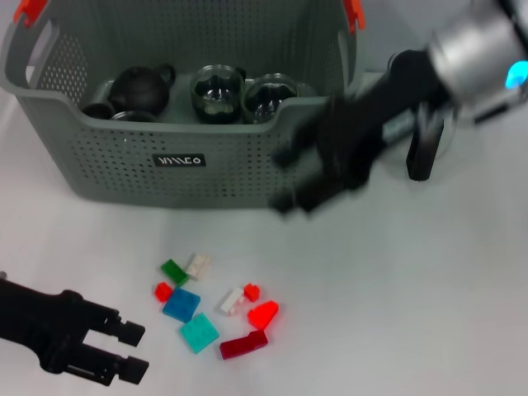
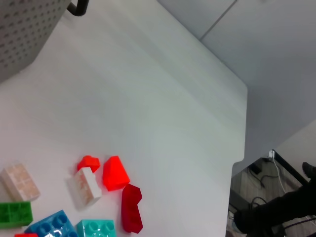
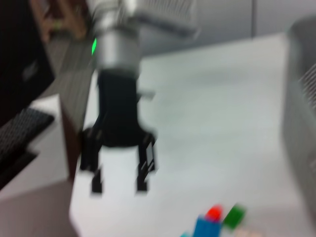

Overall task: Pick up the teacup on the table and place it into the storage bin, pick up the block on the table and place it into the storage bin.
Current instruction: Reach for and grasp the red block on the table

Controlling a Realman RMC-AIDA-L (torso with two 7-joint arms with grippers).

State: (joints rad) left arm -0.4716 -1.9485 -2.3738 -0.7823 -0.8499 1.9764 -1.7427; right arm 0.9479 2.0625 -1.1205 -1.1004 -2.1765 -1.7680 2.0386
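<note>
White surface runs under everything, matte and plain, with floor and cables past its far edge in the left wrist view.

Nearest the robot, at about 8 o'clock in the head view, the left tool (image 1: 136, 351) hovers low with its two fingers spread fairly wide and nothing between them; the right wrist view shows the same open stance (image 3: 120, 185).

Just beyond it, toward 6 o'clock, lies a loose cluster of blocks: a dark red piece (image 1: 243, 345), a teal block (image 1: 200, 332), a blue block (image 1: 181, 304), a bright red wedge (image 1: 263, 313), a green block (image 1: 174, 271) and white ones (image 1: 198, 265), all near one another, some touching. They look light, rigid and smooth plastic, so they should not deform, but a glossy small piece could squirt out of a pinch. I would take the teal or blue one across its flat parallel sides, since the studs and sloped faces give poorer purchase.

Farther off, at 2 o'clock, the right tool (image 1: 290, 177) is blurred in front of the bin's near right corner; it is partly open and holding nothing.

At 12 o'clock stands the bin (image 1: 99, 165), holding a dark teapot (image 1: 140, 87) and two glass cups (image 1: 218, 92). No teacup shows on the surface, so that half of the task looks done.
</note>
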